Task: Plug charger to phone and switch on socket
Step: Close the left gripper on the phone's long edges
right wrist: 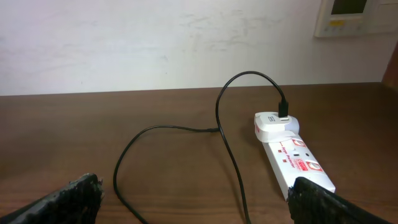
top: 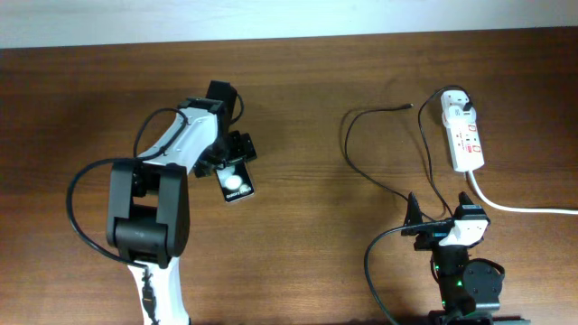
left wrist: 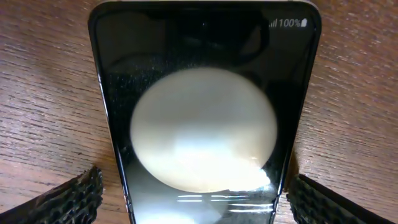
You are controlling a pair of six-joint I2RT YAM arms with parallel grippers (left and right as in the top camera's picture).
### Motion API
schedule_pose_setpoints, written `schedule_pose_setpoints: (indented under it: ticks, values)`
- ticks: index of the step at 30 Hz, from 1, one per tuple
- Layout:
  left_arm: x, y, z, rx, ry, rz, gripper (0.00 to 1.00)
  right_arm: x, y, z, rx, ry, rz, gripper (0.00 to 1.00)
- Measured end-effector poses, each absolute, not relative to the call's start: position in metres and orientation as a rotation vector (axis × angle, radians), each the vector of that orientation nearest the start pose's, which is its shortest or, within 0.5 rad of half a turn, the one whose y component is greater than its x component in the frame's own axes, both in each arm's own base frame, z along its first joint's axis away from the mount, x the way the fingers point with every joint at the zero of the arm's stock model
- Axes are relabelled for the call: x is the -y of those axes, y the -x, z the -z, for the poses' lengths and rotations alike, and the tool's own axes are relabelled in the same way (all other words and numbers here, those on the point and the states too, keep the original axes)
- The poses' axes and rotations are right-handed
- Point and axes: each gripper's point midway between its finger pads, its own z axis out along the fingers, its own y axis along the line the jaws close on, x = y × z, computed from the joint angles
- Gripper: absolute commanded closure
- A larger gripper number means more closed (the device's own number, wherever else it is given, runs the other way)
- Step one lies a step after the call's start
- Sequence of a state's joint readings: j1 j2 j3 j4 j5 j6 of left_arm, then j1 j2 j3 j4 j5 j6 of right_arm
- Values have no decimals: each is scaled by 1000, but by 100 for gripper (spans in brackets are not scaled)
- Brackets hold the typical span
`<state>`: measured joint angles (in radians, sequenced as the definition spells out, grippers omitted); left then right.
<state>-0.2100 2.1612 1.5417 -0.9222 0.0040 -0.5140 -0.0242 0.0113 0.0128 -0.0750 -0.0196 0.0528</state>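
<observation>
Holds nothing in the right fingers (right wrist: pixel 68 198), spread wide well above the near edge of the desk (top: pixel 298 235); straddles the phone (left wrist: pixel 199 124) with the left fingers (left wrist: pixel 74 198), also apart, phone flat and face up at mid-left. Farther back, finds the charger (right wrist: pixel 180 128) looping loose, tip free, white adapter seated in the far end of the socket (right wrist: pixel 298 163).

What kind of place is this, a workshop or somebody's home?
Probably an indoor lab or office test bench rather than a home. A left arm and a right arm stand at a wooden table, and behind it is a plain white wall with a control panel.
</observation>
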Motion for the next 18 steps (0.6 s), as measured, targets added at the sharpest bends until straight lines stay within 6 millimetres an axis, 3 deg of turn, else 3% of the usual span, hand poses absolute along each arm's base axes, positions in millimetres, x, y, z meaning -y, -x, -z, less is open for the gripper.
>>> schedule_pose_setpoints:
  ticks: [2,10,13,16,18]
  values:
    - [86,-399,6,-3080,475,35,6,3,-246,-159,-1643,-49,-38,1]
    - [83,-399,6,-3086,502,56,12,3,-246,-159,-1643,-48,-38,1]
    - [83,-399,6,-3086,503,56,11,3,-246,-159,-1644,-48,-38,1]
    - [85,-399,6,-3084,495,56,0,3,-246,-159,-1644,-48,-38,1]
    - [91,-399,6,-3078,462,25,0,3,-246,-159,-1644,-48,-38,1]
